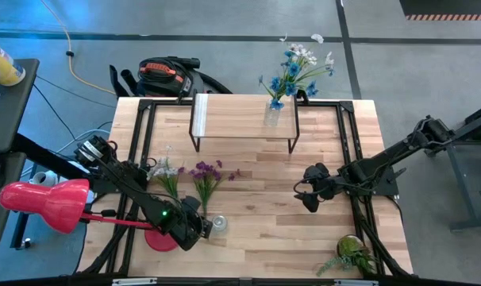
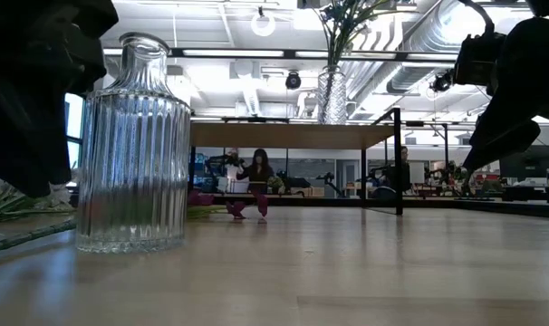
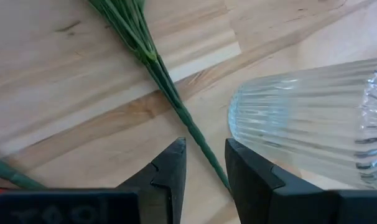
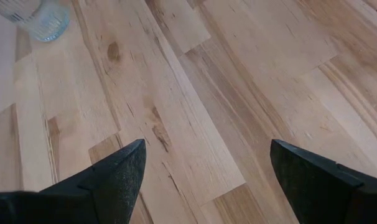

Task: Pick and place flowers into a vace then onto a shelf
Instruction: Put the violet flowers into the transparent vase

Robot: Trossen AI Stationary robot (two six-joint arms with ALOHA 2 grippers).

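Note:
The purple flowers [image 1: 206, 175] and the pale white flowers [image 1: 164, 171] lie flat on the tabletop. My left gripper [image 1: 196, 226] is low at the near end of the purple stem [image 3: 176, 102], open, with a finger on each side of it [image 3: 205, 171]. An empty ribbed glass vase [image 1: 218, 224] [image 2: 130, 145] [image 3: 307, 134] stands upright right beside it. On the shelf [image 1: 244, 119] [image 2: 284, 136] stands a second vase [image 1: 271, 116] [image 2: 332, 91] holding the blue and white flowers [image 1: 296, 70]. My right gripper [image 1: 312, 191] [image 4: 204, 168] hovers open over bare wood. My left gripper comes slanting down with its fingers [image 3: 173, 171] on either side of the purple flowers' stem near its cut end [image 3: 207, 158], set across it. The stem lies on the table. Whether either finger touches it, I cannot tell.
A red lamp-like object [image 1: 46, 205] and its round base [image 1: 163, 238] sit at the table's near left. A bushy potted plant [image 1: 352, 250] is at the near right corner. Black frame rails [image 1: 348, 151] run along both sides. Bare wood lies in the middle [image 1: 264, 206].

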